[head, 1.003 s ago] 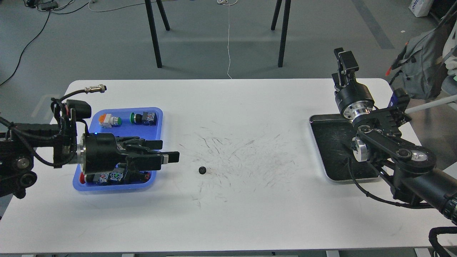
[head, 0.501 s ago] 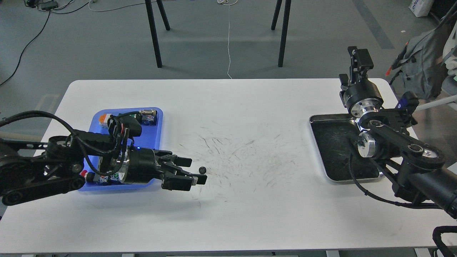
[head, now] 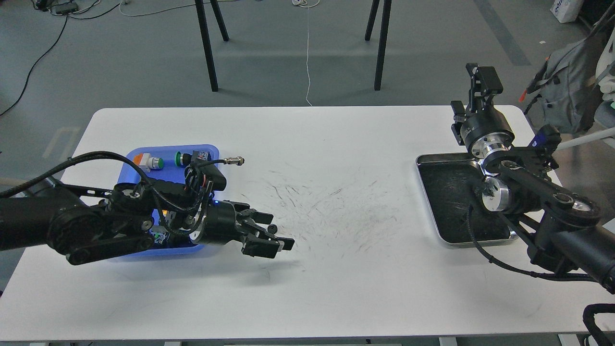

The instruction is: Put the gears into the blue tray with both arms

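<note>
Left gripper (head: 269,236) low over table (head: 336,288), fingers spread, gear (head: 272,228) sitting between them, not yet pinched so far as could be judged. Gear on the white top just right of blue tray (head: 211,150), close to the near corner. Tray holding push-button switches (head: 192,158) along the far side; near part hidden under the arm.

Step in hand judged: closing on the gear. Advisable: settle fingertips to the surface, centre the wheel, close slowly; tiny flat part likely to skate or flip. Lift only once firm, then short carry left into a bare patch of tray.

Right gripper (head: 483,81) raised beyond steel tray (head: 423,168), seen end-on; open or closed could not be told. Second gear not found.
</note>
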